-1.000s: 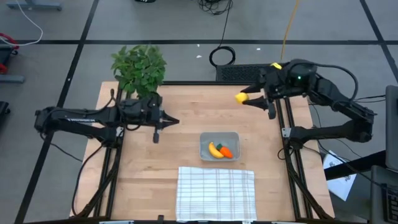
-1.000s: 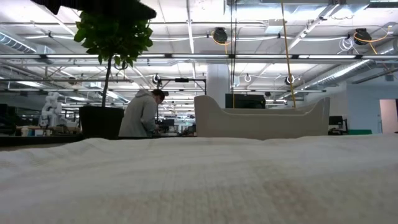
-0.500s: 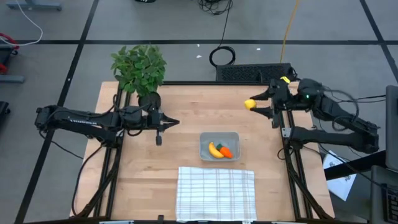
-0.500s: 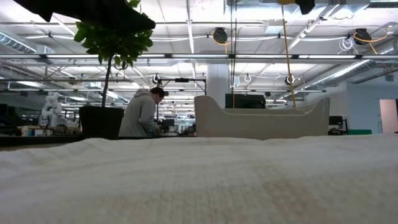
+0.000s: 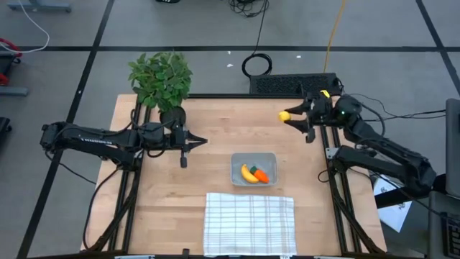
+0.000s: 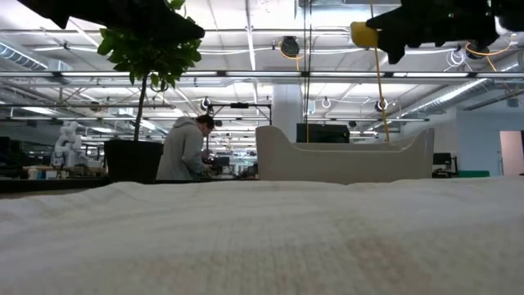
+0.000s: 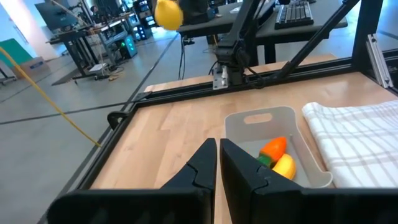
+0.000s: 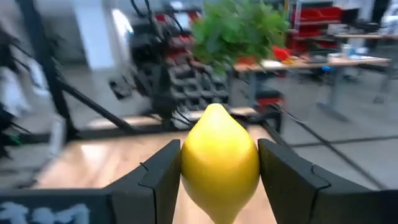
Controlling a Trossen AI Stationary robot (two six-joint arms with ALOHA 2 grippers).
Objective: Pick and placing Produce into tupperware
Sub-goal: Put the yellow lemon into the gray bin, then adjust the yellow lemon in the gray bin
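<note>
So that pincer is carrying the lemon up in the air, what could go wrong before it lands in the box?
The right pincer grips the rounded lemon only by its sides, so it might slip out. The tupperware is small and already holds the banana and carrot, so the lemon could bounce out.

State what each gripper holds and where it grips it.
The right gripper holds the lemon, its fingers pinching the lemon's two sides around its middle, up above the table. The left gripper is shut on nothing.
</note>
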